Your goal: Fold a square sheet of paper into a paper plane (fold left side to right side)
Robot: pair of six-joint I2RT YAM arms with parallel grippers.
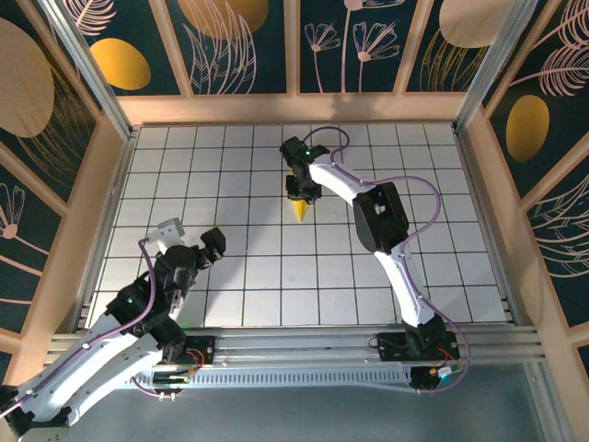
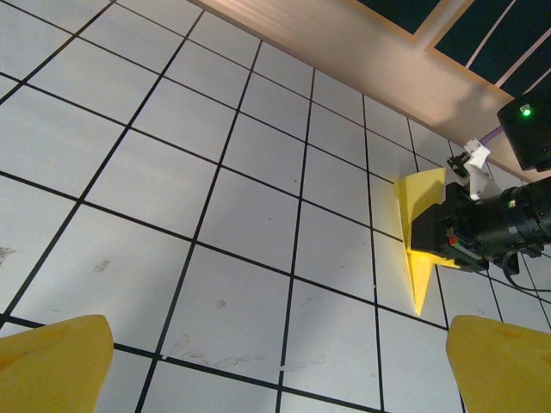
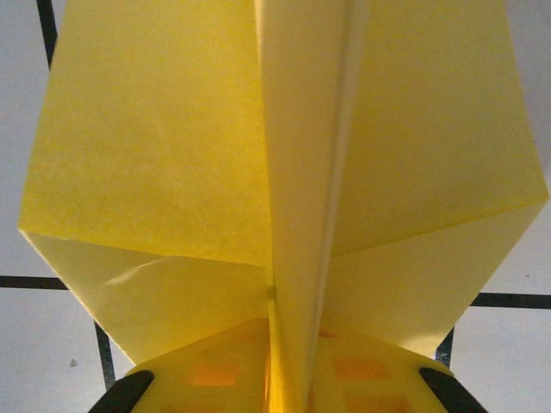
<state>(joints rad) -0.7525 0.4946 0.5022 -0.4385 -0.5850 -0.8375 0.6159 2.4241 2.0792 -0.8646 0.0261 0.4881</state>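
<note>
**Yellow dart pinched at mid-surface, open tiles all round**

Yellow and sharply creased, the paper plane (image 1: 300, 211) lies on the far middle of the white gridded surface (image 1: 230, 276), its pointed nose aimed at the near edge. The right end effector (image 1: 302, 193) comes down over its middle. In the right wrist view the pads stand nearly together at the right end effector (image 3: 288, 379), pinching the raised centre fold of the paper plane (image 3: 172, 155), while both wings spread flat to either side with crisp slanted edges.

The left end effector (image 1: 193, 241) hangs over the near left tiles, well apart from the plane, jaws spread wide and holding nothing. Its yellow fingers (image 2: 52, 361) frame a broad run of tiles, with the paper plane (image 2: 419, 232) off to the right.

A wooden rim (image 1: 294, 108) bounds the far edge, well behind the plane. A metal rail (image 1: 304, 341) bounds the near edge.
</note>
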